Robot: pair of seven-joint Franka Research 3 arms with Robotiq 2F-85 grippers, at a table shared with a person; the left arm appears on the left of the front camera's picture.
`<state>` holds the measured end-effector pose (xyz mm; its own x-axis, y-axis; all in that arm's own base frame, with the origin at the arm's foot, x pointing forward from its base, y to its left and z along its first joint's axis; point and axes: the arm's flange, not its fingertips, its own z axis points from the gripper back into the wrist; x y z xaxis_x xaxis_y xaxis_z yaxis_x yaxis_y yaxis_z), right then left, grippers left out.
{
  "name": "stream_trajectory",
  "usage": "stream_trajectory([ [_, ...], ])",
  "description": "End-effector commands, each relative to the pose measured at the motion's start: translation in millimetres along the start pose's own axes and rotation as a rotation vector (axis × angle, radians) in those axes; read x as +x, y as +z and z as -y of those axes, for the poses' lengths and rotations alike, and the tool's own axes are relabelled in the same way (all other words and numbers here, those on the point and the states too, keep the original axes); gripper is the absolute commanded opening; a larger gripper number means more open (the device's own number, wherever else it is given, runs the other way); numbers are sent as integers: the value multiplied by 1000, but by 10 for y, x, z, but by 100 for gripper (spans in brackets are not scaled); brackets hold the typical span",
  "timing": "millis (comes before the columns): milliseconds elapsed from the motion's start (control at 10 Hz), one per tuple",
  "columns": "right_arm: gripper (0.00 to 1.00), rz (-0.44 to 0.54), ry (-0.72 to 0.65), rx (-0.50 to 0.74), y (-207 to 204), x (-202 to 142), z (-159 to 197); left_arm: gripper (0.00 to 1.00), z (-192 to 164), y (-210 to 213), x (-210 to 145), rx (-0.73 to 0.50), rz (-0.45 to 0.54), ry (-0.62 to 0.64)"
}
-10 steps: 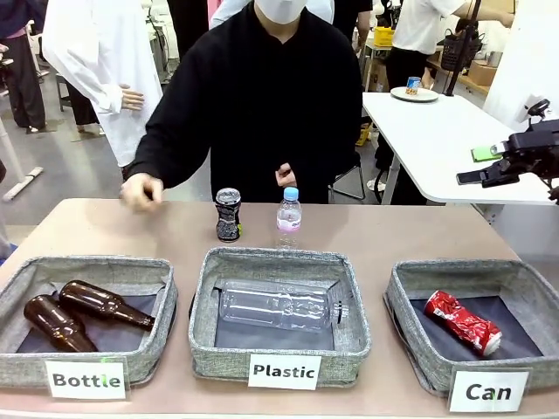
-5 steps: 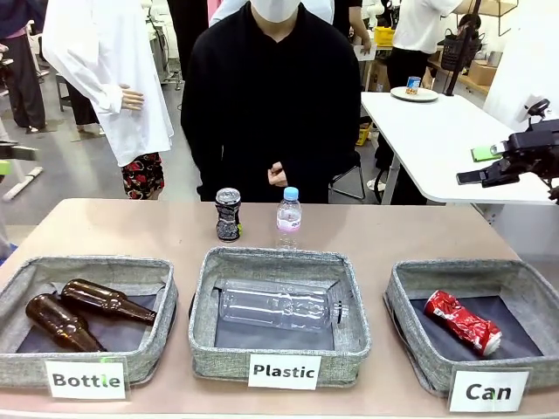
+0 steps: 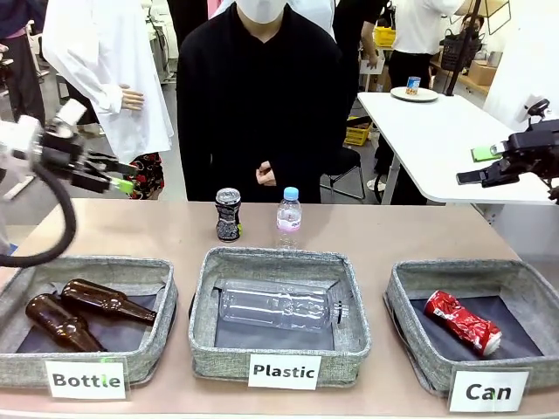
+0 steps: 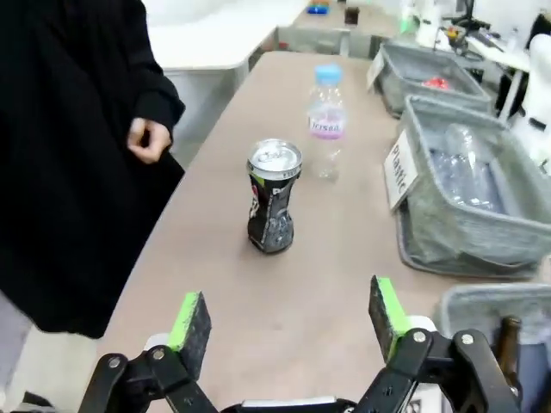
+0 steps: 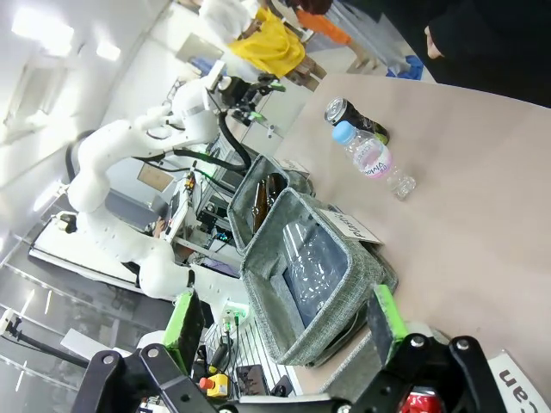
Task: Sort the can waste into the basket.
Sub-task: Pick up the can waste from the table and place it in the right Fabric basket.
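Looking across the table (image 3: 419, 236) in the front view, you find the black-patterned can (image 3: 228, 214) upright at centre frame, on bare tabletop beyond the "Plastic" basket (image 3: 279, 257). An upright clear bottle (image 3: 289, 216) with a blue cap stands just to its right, apart from it. The red can (image 3: 463, 322) lies crumpled on the dark lining of the "Can" basket (image 3: 454, 267) at lower right.

Your left gripper (image 3: 120, 175) hangs in the air at the left edge of the frame, above the table's far left corner and well apart from the black-patterned can. In its wrist view the left gripper (image 4: 288, 314) has its green pads (image 4: 191, 318) spread wide with nothing between them. The black-patterned can (image 4: 274, 196) sits just above the gap, at mid-frame, and the clear bottle (image 4: 325, 120) is higher up. The person's hand (image 4: 148, 139) is curled at left against a black sleeve.

Your right gripper (image 3: 472, 177) is raised at the right edge of the front view, off to the side above the "Can" basket. Its wrist view shows the right gripper (image 5: 284, 317) with fingers parted and holding nothing. There the black-patterned can (image 5: 344, 112) and clear bottle (image 5: 372, 161) appear at upper right, and a sliver of the red can (image 5: 422, 403) shows at the bottom edge.
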<state>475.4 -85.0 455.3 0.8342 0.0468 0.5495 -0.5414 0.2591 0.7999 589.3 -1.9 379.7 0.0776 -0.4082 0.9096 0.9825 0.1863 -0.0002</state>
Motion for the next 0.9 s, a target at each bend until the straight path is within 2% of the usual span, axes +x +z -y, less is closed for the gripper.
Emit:
stream_trajectory([
  [0, 100, -5, 20, 3, 10, -25, -18, 96, 31, -436, -17, -33, 7, -109],
  [100, 100, -5, 20, 3, 10, -25, -18, 96, 27, -502, 28, -40, 29, -97],
  [200, 100, -5, 20, 3, 10, -25, -18, 96, 20, -325, 13, -22, -22, -42],
  [400, 100, -5, 20, 3, 10, -25, -18, 96, 20, -325, 13, -22, -22, -42],
  [500, 100, -5, 20, 3, 10, -25, -18, 96, 32, -505, 13, -35, -20, -63],
  [600, 100, -5, 20, 3, 10, -25, -18, 96, -21, -685, 3, 67, 24, -69],
  [800, 100, -5, 20, 3, 10, -25, -18, 96, -153, -923, -17, 106, 3, -55],
])
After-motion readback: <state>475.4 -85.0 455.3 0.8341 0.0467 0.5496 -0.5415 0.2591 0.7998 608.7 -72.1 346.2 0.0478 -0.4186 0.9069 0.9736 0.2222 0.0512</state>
